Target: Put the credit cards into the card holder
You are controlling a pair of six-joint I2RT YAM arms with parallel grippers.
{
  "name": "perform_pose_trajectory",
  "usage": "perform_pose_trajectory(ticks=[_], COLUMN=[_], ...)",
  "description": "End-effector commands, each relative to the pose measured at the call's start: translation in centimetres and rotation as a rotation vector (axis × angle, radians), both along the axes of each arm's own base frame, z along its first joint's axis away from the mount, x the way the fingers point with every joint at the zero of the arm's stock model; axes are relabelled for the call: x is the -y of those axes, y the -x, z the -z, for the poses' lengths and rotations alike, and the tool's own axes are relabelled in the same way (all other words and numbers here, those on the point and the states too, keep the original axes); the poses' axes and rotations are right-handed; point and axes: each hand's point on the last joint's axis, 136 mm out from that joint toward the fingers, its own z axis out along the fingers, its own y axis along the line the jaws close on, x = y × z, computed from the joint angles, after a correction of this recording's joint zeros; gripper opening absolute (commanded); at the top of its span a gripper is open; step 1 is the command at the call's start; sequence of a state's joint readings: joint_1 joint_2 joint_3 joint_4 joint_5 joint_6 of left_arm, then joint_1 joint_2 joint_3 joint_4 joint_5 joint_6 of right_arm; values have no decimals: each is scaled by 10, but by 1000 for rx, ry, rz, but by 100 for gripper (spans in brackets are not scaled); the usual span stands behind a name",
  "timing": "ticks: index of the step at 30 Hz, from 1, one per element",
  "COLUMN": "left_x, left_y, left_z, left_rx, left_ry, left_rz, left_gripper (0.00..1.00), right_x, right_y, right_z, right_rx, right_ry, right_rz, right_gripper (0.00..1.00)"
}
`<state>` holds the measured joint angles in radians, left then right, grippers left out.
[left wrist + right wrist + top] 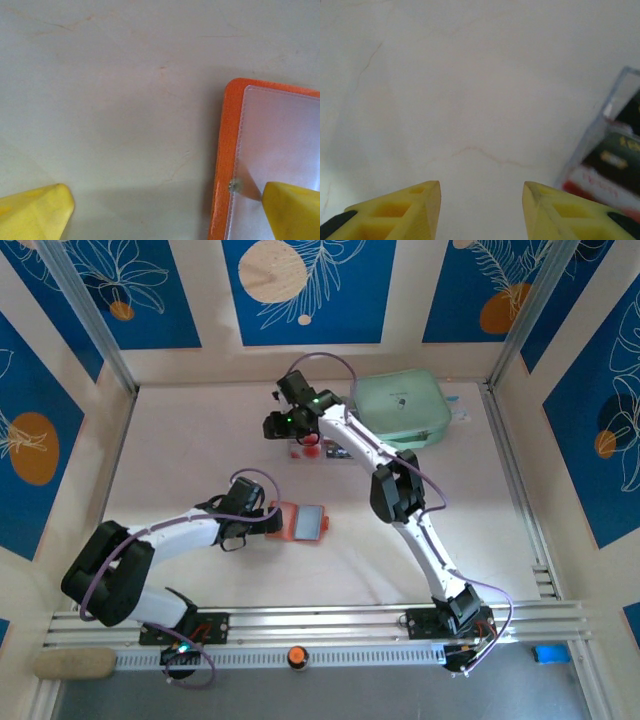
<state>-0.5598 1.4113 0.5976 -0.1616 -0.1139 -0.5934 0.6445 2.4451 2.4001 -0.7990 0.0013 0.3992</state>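
Note:
The card holder [306,524] lies open on the table, orange-red with a grey inner pocket. In the left wrist view its orange edge [222,165] and clear pocket run down the right side. My left gripper [273,521] [165,215] is open and straddles the holder's left edge, one yellow fingertip [292,210] over the pocket beside the snap and the other over bare table. The credit cards [318,449] lie further back; in the right wrist view they sit at the right edge [612,162], under a clear cover. My right gripper [283,430] [481,202] hovers just left of them, open with nothing between its fingers.
A mint-green zip pouch [399,408] lies at the back right, close to the right arm's forearm. Aluminium rails [330,620] run along the near edge, and blue patterned walls enclose the table.

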Motion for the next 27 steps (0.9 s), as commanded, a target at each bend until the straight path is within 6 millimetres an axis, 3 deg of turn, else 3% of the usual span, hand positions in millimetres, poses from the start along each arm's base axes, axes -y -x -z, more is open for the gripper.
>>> perform_pose_trajectory(ticks=[1,9,14,21,27], left_x=[-21,-21,-21,-21,-21], left_y=[31,31,30,31,31], left_z=[29,27,27,28,27], left_rx=[-127,-124,-126,-132,-132], left_ry=[-84,-83,-83,-85,-86], left_rz=[-9,-15,-14,-13,-12], left_gripper=[100,100,100,100,100], right_x=[19,109,146,160,167], right_y=[22,28,22,10,0], right_z=[-52,-36,-11,23,39], right_rx=[81,122,124,127,144], right_ry=[-10,85,196,375,469], right_rz=[-125,-172,-173,-203,-200], right_gripper=[47,45,39,38,45])
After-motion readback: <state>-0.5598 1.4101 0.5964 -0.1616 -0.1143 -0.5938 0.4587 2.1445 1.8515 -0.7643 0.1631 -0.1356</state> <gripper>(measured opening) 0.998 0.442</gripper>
